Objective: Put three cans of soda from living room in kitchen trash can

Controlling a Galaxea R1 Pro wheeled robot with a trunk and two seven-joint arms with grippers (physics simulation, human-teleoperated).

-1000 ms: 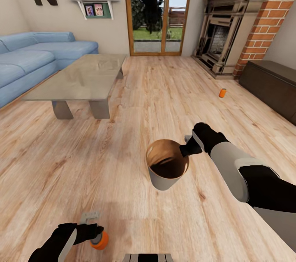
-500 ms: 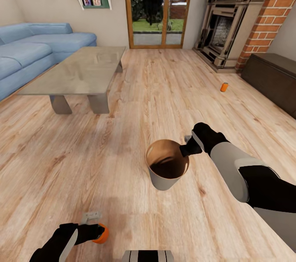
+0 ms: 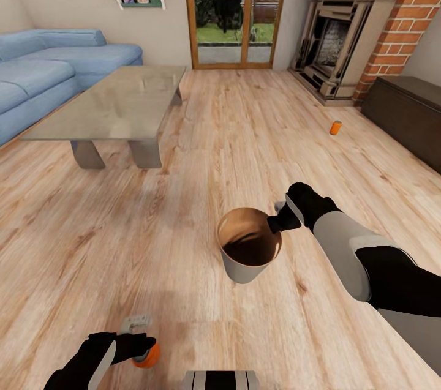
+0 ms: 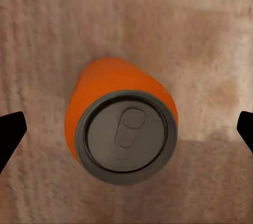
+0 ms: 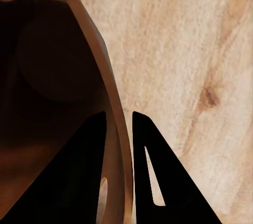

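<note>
The left gripper point(image 3: 142, 341) hides most of an orange can point(image 3: 148, 356) at 7 o'clock; the sofa point(image 3: 37, 81) runs off the frame at 9 o'clock; the far can point(image 3: 335, 127) is too small to read.

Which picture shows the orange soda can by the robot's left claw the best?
The left wrist view: the orange soda can with the silver top sits big and central, standing on the wood floor between the open left claw's fingertips. The head view shows just a bit of it, partly hidden under the claw.
</note>
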